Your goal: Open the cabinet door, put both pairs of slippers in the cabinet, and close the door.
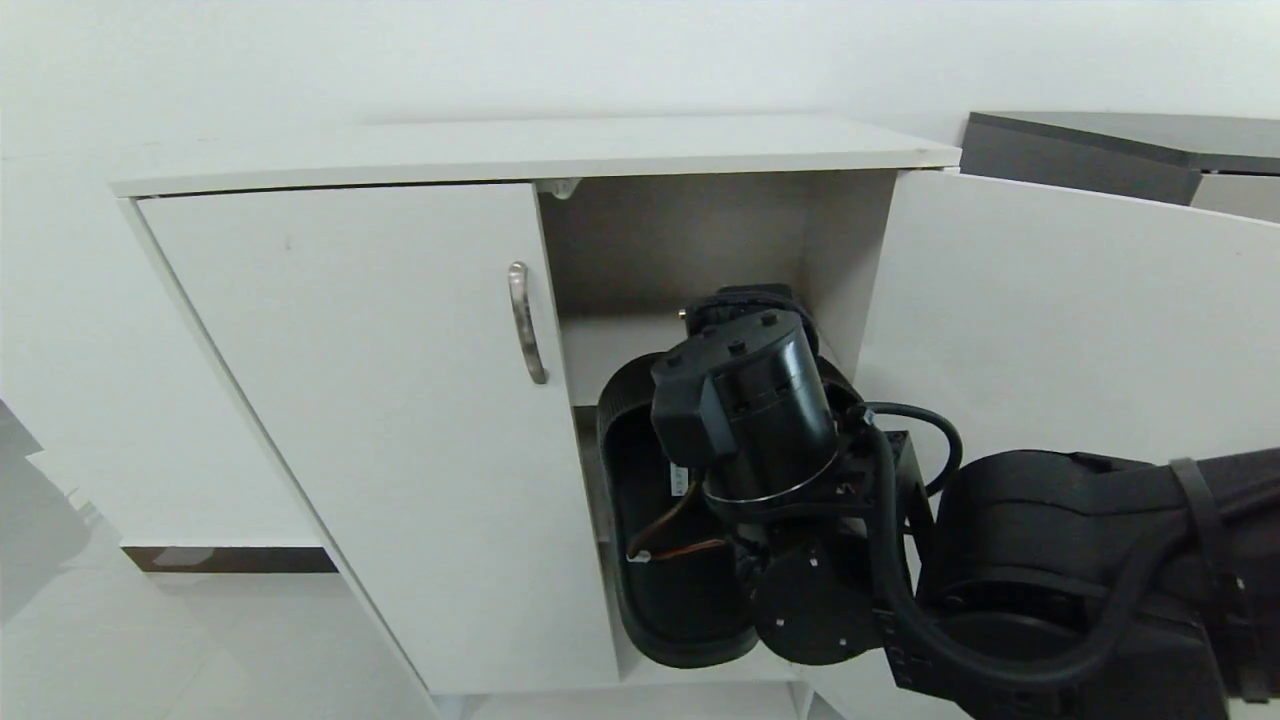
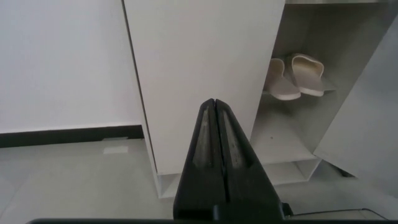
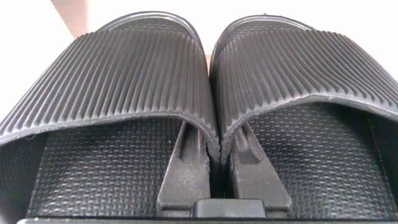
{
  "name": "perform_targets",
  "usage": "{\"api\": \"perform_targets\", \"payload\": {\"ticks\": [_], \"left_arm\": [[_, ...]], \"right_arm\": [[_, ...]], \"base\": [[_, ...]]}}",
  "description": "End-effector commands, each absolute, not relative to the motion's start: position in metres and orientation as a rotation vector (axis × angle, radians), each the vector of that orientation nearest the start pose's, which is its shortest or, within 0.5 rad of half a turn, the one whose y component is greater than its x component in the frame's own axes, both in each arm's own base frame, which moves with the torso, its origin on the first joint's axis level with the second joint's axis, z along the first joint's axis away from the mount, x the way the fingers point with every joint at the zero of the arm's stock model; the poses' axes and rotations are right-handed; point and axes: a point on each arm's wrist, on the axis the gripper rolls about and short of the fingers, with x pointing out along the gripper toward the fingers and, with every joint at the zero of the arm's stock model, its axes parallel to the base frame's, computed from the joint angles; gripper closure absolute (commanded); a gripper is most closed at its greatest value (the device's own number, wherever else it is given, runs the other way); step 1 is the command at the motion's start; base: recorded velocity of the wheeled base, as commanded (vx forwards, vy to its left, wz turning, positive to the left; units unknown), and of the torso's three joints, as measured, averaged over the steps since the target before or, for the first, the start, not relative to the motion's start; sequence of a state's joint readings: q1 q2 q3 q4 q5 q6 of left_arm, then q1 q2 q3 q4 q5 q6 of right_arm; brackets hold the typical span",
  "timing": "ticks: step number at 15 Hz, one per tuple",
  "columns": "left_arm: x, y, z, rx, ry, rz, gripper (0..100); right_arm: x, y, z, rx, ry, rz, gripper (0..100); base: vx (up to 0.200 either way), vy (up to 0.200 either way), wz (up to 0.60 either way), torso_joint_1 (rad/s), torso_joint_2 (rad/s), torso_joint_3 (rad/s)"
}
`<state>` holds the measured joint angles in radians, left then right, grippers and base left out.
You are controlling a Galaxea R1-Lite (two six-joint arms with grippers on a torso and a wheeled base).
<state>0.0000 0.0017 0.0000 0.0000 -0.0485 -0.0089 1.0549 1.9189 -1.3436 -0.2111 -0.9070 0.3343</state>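
A pair of black ribbed slippers (image 3: 143, 81) is held side by side, with my right gripper (image 3: 217, 146) shut on their touching inner strap edges. In the head view the black slippers (image 1: 640, 530) hang upright in the open right half of the white cabinet (image 1: 520, 150), in front of its lower shelves, with my right wrist (image 1: 745, 410) covering much of them. A beige pair of slippers (image 2: 298, 76) lies on a middle shelf inside. My left gripper (image 2: 214, 106) is shut and empty, low in front of the closed left door (image 2: 199, 62).
The cabinet's right door (image 1: 1050, 320) stands swung open to the right. The left door (image 1: 350, 400) is closed and has a metal handle (image 1: 526, 322). A dark-topped piece of furniture (image 1: 1120, 140) stands at the back right. Pale floor (image 2: 74, 174) lies before the cabinet.
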Motion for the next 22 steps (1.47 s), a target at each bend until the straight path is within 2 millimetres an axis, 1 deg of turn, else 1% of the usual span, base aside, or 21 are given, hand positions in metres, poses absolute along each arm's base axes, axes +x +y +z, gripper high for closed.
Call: {"api": "perform_targets", "payload": {"ticks": [1, 4, 6, 9, 10, 12, 16, 19, 22], "left_arm": [[-0.023, -0.001, 0.076, -0.009, 0.002, -0.049, 100], [-0.023, -0.001, 0.075, -0.009, 0.003, -0.049, 100], [-0.023, -0.001, 0.076, -0.009, 0.002, -0.049, 100], [-0.023, -0.001, 0.076, -0.009, 0.002, -0.049, 100], [-0.023, -0.001, 0.076, -0.009, 0.002, -0.049, 100], [-0.023, -0.001, 0.076, -0.008, 0.002, -0.049, 100], [-0.023, -0.001, 0.076, -0.008, 0.002, -0.049, 100], [-0.023, -0.001, 0.076, -0.008, 0.002, -0.049, 100], [-0.023, -0.001, 0.076, -0.008, 0.002, -0.049, 100]], "right_arm": [[0.202, 0.321, 0.216, 0.029, 0.224, 0.111, 100], [0.201, 0.321, 0.219, 0.036, 0.219, 0.115, 100], [0.204, 0.327, 0.216, 0.034, 0.22, 0.116, 100], [0.22, 0.336, 0.216, 0.031, 0.206, 0.097, 100], [0.222, 0.337, 0.216, 0.011, 0.2, 0.097, 100], [0.231, 0.343, 0.223, 0.028, 0.179, 0.091, 100], [0.243, 0.35, 0.228, 0.029, 0.159, 0.082, 100], [0.267, 0.349, 0.225, 0.032, 0.148, 0.04, 100], [0.287, 0.35, 0.214, 0.023, 0.152, 0.005, 100]], "base": [[0.2, 0.0, 0.0, 0.002, 0.0, -0.002], [0.2, 0.0, 0.0, 0.002, 0.0, 0.006], [0.2, 0.0, 0.0, 0.005, 0.01, 0.002], [0.2, 0.0, 0.0, 0.004, 0.0, 0.001], [0.0, 0.0, 0.0, 0.0, 0.0, 0.0], [0.0, 0.0, 0.0, 0.0, 0.0, 0.0], [0.0, 0.0, 0.0, 0.0, 0.0, 0.0], [0.0, 0.0, 0.0, 0.0, 0.0, 0.0], [0.0, 0.0, 0.0, 0.0, 0.0, 0.0]]}}
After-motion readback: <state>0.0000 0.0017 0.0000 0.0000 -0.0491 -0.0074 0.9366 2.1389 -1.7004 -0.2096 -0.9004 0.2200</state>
